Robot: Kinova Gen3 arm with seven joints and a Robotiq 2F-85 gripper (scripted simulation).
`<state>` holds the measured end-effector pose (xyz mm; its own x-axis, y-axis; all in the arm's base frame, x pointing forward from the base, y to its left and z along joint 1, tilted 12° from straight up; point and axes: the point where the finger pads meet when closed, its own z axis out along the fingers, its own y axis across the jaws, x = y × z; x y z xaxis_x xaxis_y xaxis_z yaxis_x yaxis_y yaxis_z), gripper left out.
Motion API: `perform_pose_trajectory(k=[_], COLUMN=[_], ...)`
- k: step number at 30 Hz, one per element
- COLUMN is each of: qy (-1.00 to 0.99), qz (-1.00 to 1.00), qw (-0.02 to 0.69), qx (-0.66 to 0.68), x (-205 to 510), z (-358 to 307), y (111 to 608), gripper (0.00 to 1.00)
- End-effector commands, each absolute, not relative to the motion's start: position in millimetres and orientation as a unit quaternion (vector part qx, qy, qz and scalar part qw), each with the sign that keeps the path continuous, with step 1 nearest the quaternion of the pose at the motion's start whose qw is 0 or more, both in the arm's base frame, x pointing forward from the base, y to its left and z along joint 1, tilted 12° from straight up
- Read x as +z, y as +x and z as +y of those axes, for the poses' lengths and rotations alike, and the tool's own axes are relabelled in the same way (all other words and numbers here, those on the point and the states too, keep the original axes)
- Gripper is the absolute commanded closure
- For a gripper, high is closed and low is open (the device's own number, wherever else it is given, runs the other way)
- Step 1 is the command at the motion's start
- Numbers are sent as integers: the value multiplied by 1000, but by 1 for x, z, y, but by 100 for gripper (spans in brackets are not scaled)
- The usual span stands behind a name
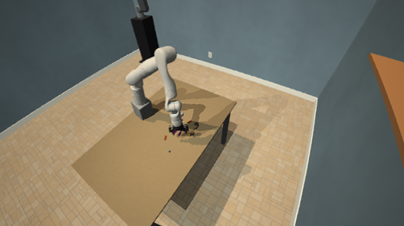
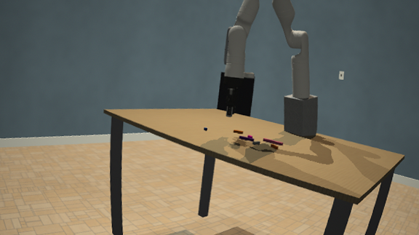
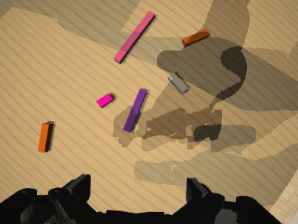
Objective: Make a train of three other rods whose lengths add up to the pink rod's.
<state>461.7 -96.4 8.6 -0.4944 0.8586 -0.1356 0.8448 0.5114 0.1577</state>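
Note:
In the wrist view the pink rod (image 3: 135,36) lies at an angle at the top. Below it lie a grey rod (image 3: 177,83), a purple rod (image 3: 135,110) and a short magenta rod (image 3: 105,100). One orange rod (image 3: 196,38) lies right of the pink rod, a second orange rod (image 3: 44,136) at the left. All are flat and apart from each other. A small blue rod (image 2: 205,128) lies alone, away from the group. My gripper (image 3: 138,187) is open and empty, above the table beside the group; it also shows in the top view (image 1: 178,130).
The arm's grey base (image 2: 300,115) stands on the table behind the rods. The table's near edge (image 2: 229,159) runs in front of the group. A black pedestal (image 2: 236,93) stands behind the table.

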Motion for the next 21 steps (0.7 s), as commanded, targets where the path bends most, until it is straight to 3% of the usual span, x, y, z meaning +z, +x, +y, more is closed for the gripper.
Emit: perform_pose_trajectory(k=[1, 21], qy=[504, 700], qz=[858, 707], qw=[94, 84], qx=[35, 56], x=[6, -4], z=[-70, 15], y=[464, 457], gripper=[0, 0])
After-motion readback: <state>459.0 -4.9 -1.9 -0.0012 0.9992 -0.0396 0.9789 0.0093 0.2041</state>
